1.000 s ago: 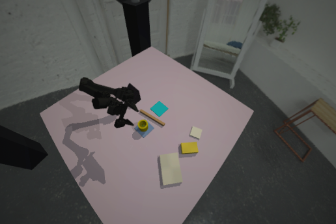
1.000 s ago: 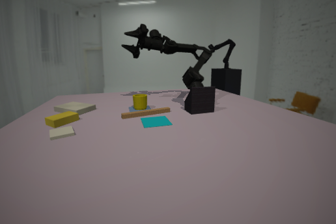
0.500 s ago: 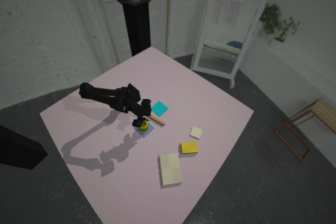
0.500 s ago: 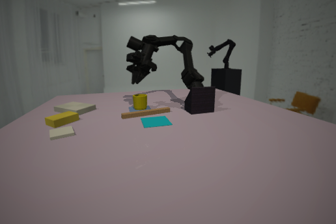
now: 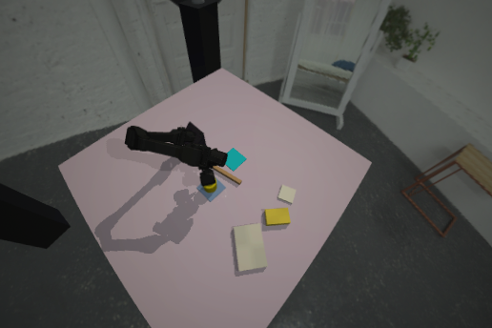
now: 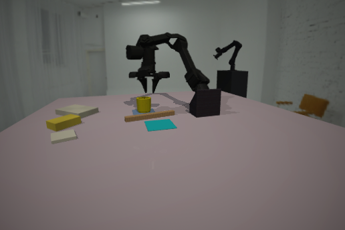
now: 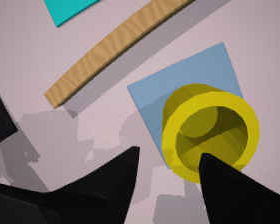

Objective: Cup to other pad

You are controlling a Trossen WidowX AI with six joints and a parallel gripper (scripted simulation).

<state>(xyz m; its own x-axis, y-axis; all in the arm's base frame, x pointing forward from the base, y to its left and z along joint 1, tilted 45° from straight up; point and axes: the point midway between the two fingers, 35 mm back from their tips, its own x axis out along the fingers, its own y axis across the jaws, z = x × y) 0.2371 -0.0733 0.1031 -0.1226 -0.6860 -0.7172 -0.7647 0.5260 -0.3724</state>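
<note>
The yellow cup (image 5: 210, 188) (image 6: 144, 105) (image 7: 251, 132) stands upright on the blue pad (image 5: 211, 197) (image 6: 135, 112) (image 7: 191, 70). I see into its mouth in the wrist view, but cannot make out marbles. The teal pad (image 5: 235, 159) (image 6: 160, 125) (image 7: 68, 9) is bare. My gripper (image 5: 208, 178) (image 6: 150, 92) (image 7: 170, 157) points down, partly open and empty. Its fingertips are above the cup's rim and off to one side; in the wrist view the right fingertip overlaps the cup's near rim and the left one is beside the cup.
A wooden bar (image 5: 229, 175) (image 6: 150, 116) (image 7: 111, 52) lies between the two pads. A yellow block (image 5: 277, 216) (image 6: 64, 122), a small cream slab (image 5: 287, 194) (image 6: 63, 136) and a larger cream slab (image 5: 250, 248) (image 6: 77, 110) lie farther off, beyond the blue pad from the arm's base.
</note>
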